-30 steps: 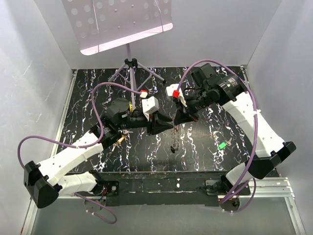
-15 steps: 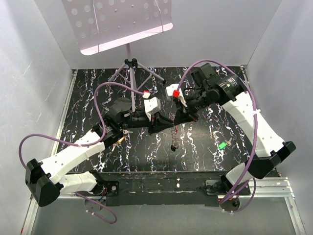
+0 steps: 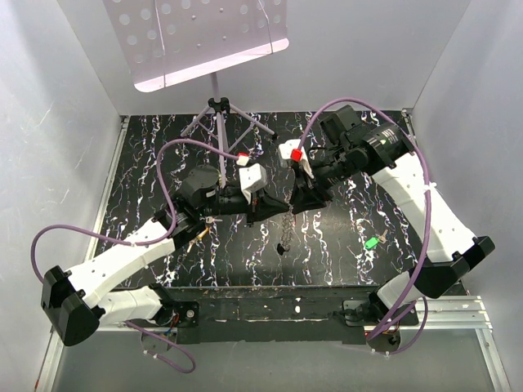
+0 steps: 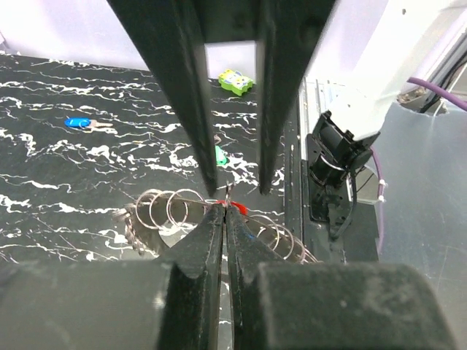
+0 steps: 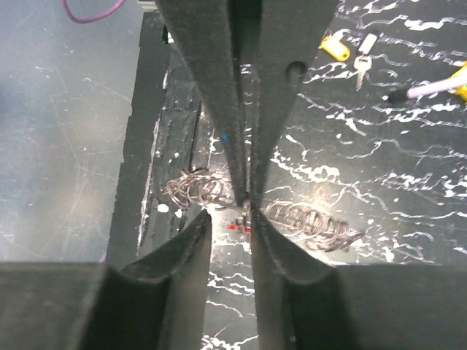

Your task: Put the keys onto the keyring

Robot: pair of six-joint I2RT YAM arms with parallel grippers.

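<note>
Black marbled table (image 3: 147,167), white walls (image 3: 49,122); left gripper (image 4: 225,211) clamps keyring (image 4: 164,211), right gripper (image 5: 230,217) parted.

Left gripper (image 4: 225,213) pinched on keyring (image 4: 166,211), red key (image 4: 238,209) beside its tips, green key (image 4: 219,154) beyond, blue key (image 4: 76,123) well apart, right gripper (image 4: 238,186) above, 2 fingers parted

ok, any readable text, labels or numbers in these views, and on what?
No text is readable in any view.
The yellow block has printed marks, too small to read.
Nothing is legible on the blue key or the green key.
</note>
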